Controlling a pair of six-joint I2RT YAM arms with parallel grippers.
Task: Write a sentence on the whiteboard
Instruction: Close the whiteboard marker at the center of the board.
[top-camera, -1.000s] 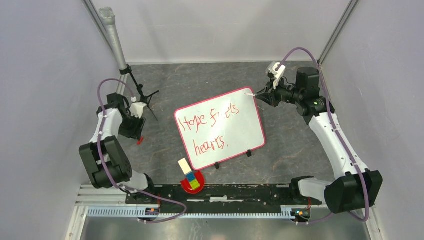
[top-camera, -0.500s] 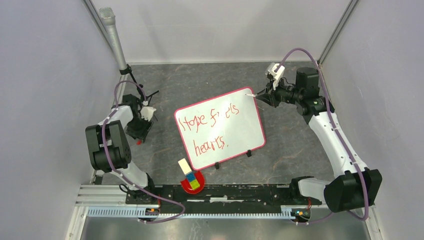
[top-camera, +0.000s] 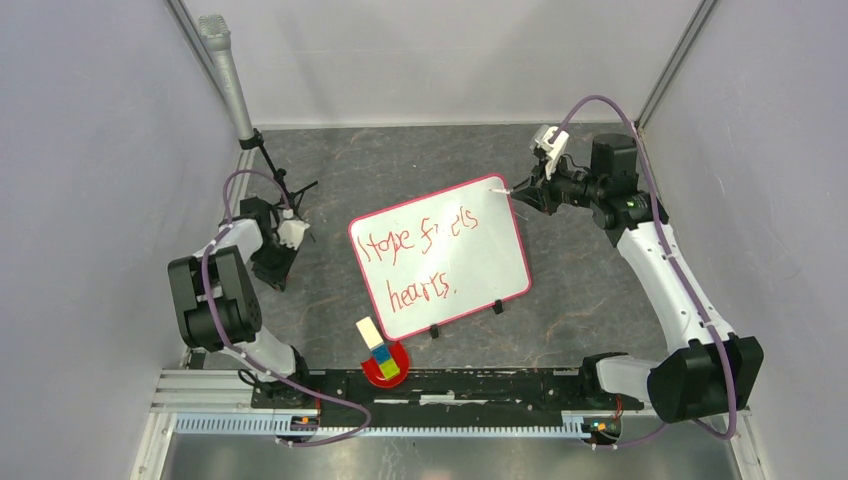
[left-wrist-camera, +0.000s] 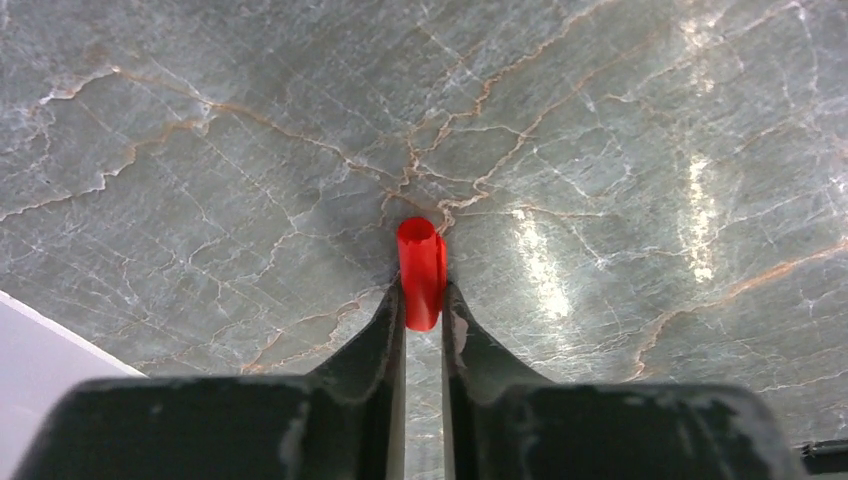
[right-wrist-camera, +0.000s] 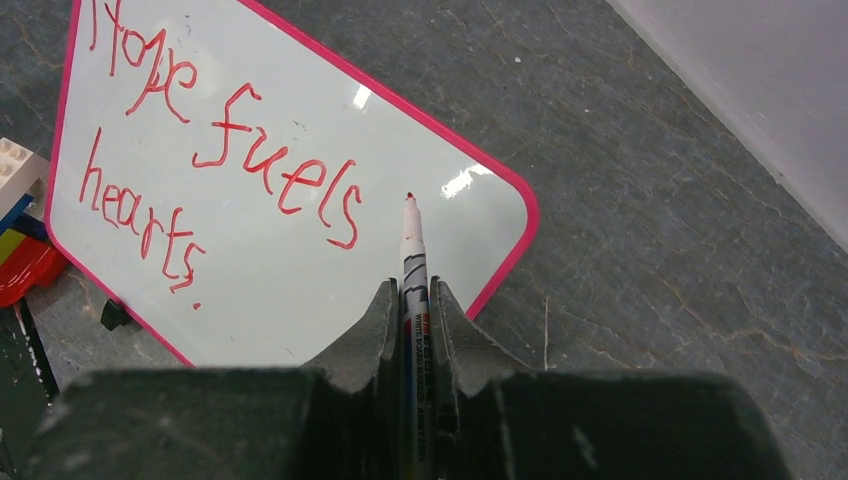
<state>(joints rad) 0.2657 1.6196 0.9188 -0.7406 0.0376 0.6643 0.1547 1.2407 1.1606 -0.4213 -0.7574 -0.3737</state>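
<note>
Grey marble-patterned worktop (top-camera: 400, 160) with pale walls on three sides, seen from above. At its centre lies the whiteboard (top-camera: 440, 255), flat and turned at a slant, with a pink-red border and two small black clips (top-camera: 435, 331) on its near edge. Red handwriting on it reads "Hope fuels hearts."

The right pincer (right-wrist-camera: 413, 295) hangs over the board's far right corner, its jaws narrow and clamped on a whiteboard marker (right-wrist-camera: 412, 260). The marker's red tip points at the bare white just right of the word "fuels"; whether it touches the surface cannot be told.

The left pincer (left-wrist-camera: 424, 290) is well to the left of the board, low over bare worktop, jaws pinched on a small red marker cap (left-wrist-camera: 421, 270).

A microphone on a stand (top-camera: 225, 70) rises at the far left corner. Near the front edge, just beside the board's near left corner, a red dish (top-camera: 385, 365) holds coloured toy bricks.
</note>
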